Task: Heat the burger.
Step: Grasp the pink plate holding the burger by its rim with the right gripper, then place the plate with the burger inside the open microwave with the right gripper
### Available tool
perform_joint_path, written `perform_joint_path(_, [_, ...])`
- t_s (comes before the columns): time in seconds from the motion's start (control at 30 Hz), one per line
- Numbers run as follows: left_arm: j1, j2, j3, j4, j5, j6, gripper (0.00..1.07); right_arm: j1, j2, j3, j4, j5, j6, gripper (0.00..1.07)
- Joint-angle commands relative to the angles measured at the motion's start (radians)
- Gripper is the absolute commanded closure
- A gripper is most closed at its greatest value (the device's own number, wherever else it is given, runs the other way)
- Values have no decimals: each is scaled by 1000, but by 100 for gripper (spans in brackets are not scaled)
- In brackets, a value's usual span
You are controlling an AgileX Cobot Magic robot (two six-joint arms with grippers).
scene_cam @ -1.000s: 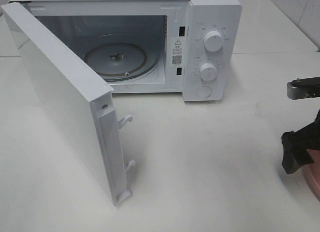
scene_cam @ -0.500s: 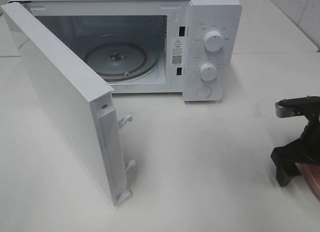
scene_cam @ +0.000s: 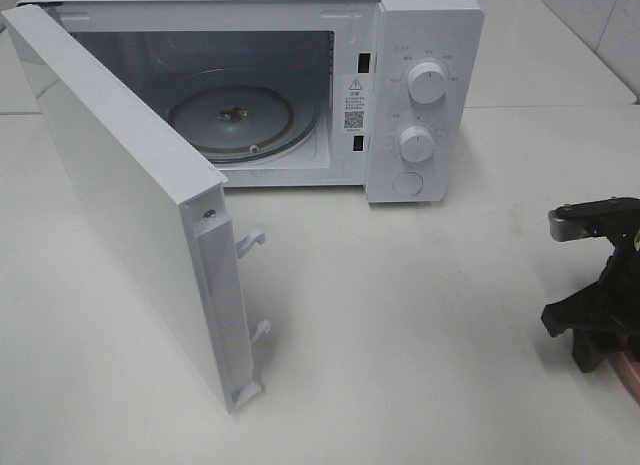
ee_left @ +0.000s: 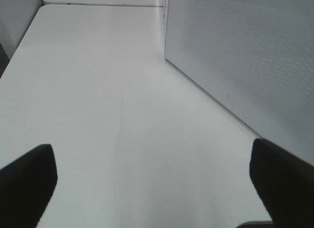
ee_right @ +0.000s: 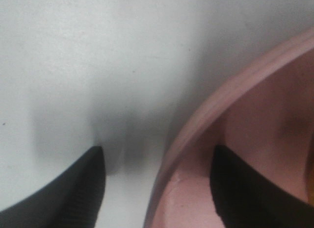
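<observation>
— What was there on the left side?

— The left gripper (ee_left: 154, 181) hung low over the white table (scene_cam: 420, 315). Its two dark fingers (ee_left: 29, 184) stood wide apart and gripped nothing. Just beside it was a white dotted panel (ee_left: 235, 56) of the microwave (scene_cam: 430, 25).

— And in the middle?

— The microwave stood at the back of the table. Its door (scene_cam: 120, 215) was wide open, swung toward the front left. Inside I could see the round glass turntable (scene_cam: 235, 120). To the right of the opening were an upper knob (scene_cam: 427, 83), a lower knob (scene_cam: 416, 143) and under them a round button (scene_cam: 407, 183).

— And on the right?

— The right gripper (ee_right: 156, 184) was down at the right edge of the table, at a pink plate (ee_right: 221, 98). Its fingers were apart, one outside the rim over the table and the other inside the plate. The outer finger did not touch the rim, so the plate was not clamped.

— Where was the burger?

— I could not tell. Only a small part of the plate showed to me.
</observation>
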State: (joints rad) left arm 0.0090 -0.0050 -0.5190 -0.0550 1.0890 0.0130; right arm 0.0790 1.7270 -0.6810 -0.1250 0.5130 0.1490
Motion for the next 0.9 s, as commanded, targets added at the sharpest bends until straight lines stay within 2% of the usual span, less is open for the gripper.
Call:
perform_joint_path(0.03, [0,-15,3,-1,-17,0,7,-4,9,9,10,7,2,76])
perform_joint_path(0.07, [0,-15,3,-1,-17,0,7,-4,9,9,10,7,2,76])
perform_joint_path(0.1, [0,-15,3,-1,-17,0,7,-4,9,9,10,9,2,90])
perform_joint_path(0.13, [0,-15,3,-1,-17,0,7,-4,9,9,9,7,2,96])
perform_joint_path(0.17, [0,-15,3,-1,-17,0,7,-4,9,9,9,7,2,96])
perform_joint_path(0.2, [0,-15,3,-1,-17,0,7,-4,9,9,7,6,4,106])
perform_joint_path(0.33, [0,-15,3,-1,-17,0,7,-4,9,9,0,13,29,107])
perform_joint_path(0.67, [0,-15,3,-1,-17,0,7,0,-30,9,-130,58,185,107])
perform_joint_path(0.8, [0,-15,3,-1,-17,0,7,26,-80,9,-242,118,291,107])
perform_joint_path(0.9, [0,-15,3,-1,-17,0,7,33,-85,9,-255,125,302,107])
